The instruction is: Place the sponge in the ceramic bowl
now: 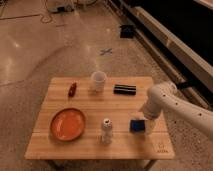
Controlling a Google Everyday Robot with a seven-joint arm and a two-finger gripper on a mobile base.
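Arm enters from right; gripper low, pointing down.
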